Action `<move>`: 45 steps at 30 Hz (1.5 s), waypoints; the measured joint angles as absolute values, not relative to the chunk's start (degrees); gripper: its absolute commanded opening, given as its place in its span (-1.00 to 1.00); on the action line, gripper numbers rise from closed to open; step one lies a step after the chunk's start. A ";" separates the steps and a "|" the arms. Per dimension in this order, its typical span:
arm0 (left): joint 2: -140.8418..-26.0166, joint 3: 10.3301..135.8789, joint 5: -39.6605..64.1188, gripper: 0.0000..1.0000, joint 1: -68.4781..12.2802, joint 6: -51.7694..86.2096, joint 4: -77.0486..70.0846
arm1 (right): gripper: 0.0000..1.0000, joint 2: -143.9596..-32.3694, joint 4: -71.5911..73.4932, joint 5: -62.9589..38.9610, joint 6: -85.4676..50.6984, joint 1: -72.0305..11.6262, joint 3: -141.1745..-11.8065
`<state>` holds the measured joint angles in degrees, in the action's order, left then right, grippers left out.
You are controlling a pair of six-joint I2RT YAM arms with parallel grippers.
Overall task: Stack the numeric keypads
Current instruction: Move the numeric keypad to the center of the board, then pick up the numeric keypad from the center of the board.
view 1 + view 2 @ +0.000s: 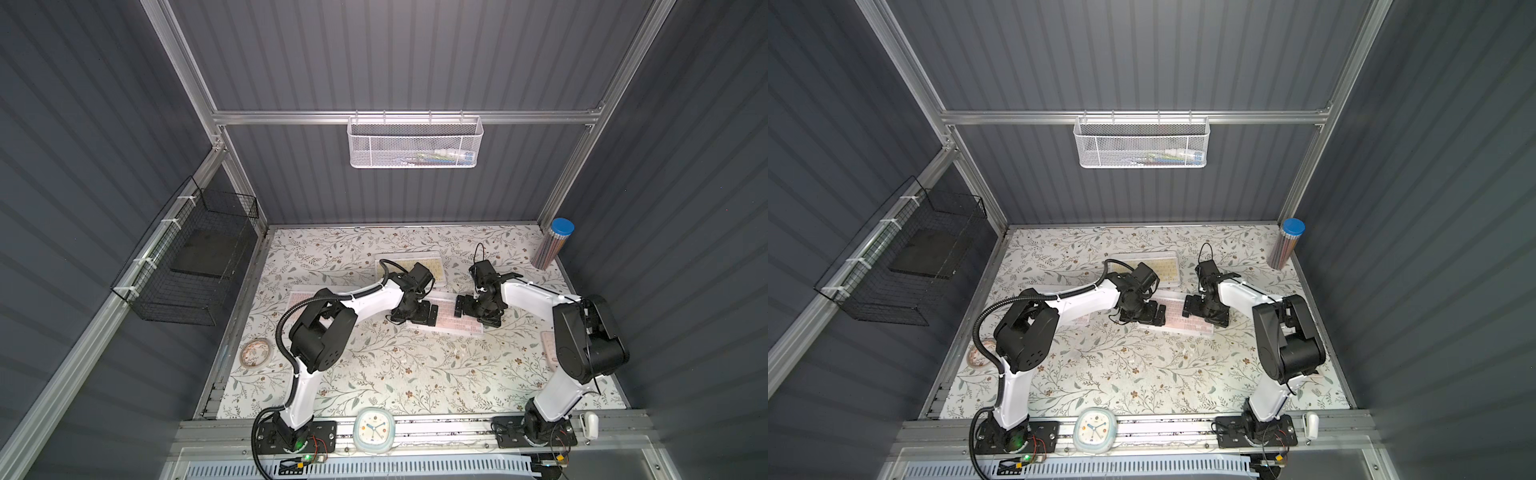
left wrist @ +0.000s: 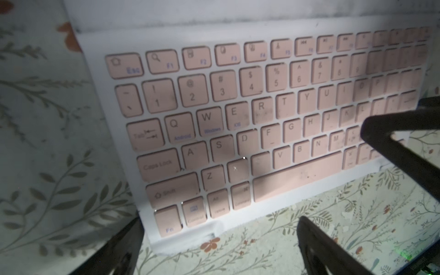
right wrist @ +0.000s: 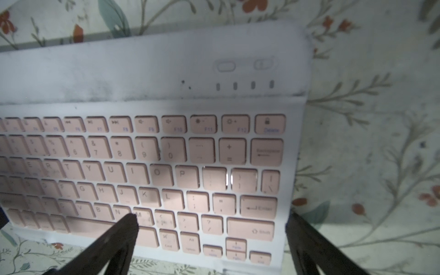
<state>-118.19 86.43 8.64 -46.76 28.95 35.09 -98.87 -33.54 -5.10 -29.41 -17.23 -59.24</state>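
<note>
Over the middle pink-keyed keypad (image 1: 445, 316) we had the left gripper (image 2: 221, 220) and right gripper (image 3: 212, 216) wide open, empty; the yellow-keyed keypad (image 1: 434, 266) lay elsewhere, so stacking was unfinished.

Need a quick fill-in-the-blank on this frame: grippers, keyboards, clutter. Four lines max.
1. The left gripper and the right gripper both have jaws that stand ___.
2. The middle keyboard below them has ___ keys.
3. The back keyboard has ___ keys.
4. The pencil tube in the far corner has a ___ lid.
Missing words: open; pink; yellow; blue.
</note>
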 measured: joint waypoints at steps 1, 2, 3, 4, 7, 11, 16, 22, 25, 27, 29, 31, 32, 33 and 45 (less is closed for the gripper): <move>-118.17 86.39 8.64 0.99 -47.05 29.10 35.16 | 0.96 -98.85 -33.67 -4.91 -29.36 -17.23 -59.24; -118.15 86.39 8.64 0.99 -47.37 29.15 35.31 | 0.96 -98.83 -33.95 -4.64 -29.34 -17.23 -59.24; -118.15 86.39 8.62 0.99 -47.72 29.15 35.53 | 0.96 -98.80 -34.26 -4.32 -29.34 -17.23 -59.20; -118.15 86.39 8.62 0.99 -48.03 29.17 35.75 | 0.97 -98.80 -34.50 -4.05 -29.34 -17.23 -59.20; -118.13 86.41 8.60 1.00 -48.97 29.15 36.36 | 0.98 -98.65 -35.35 -3.03 -29.32 -17.26 -59.20; -118.19 87.00 8.21 0.99 -49.76 29.08 37.71 | 0.98 -98.63 -36.07 -1.96 -28.84 -17.50 -59.29; -119.39 91.05 5.06 0.99 -50.35 28.62 41.01 | 0.98 -98.63 -37.98 -0.27 -27.62 -18.06 -60.93; -120.92 96.49 0.03 0.99 -50.50 28.69 43.75 | 0.98 -97.80 -39.75 3.97 -25.82 -17.61 -62.98; -121.73 97.95 -2.04 0.99 -50.50 28.80 44.97 | 0.98 -97.78 -40.03 6.00 -25.02 -17.52 -63.81; -122.56 98.67 -3.05 0.99 -50.48 29.12 45.56 | 0.98 -97.97 -40.05 7.01 -24.58 -17.50 -63.96; -123.24 98.83 -3.51 0.99 -50.43 29.26 45.82 | 0.98 -98.41 -39.90 7.53 -24.25 -17.50 -63.99; -123.81 98.83 -3.79 0.99 -50.17 29.65 46.02 | 0.98 -99.04 -39.83 7.75 -23.99 -17.50 -64.01; -123.96 98.83 -3.92 0.99 -50.17 29.87 46.11 | 0.97 -99.42 -39.81 7.77 -23.92 -17.50 -64.01; -124.05 98.83 -3.95 1.00 -50.15 30.11 46.11 | 0.98 -99.74 -39.72 7.75 -23.86 -17.50 -64.01; -124.40 98.72 -1.39 0.99 -49.17 31.31 44.47 | 0.98 -101.27 -36.99 5.06 -23.53 -17.50 -63.99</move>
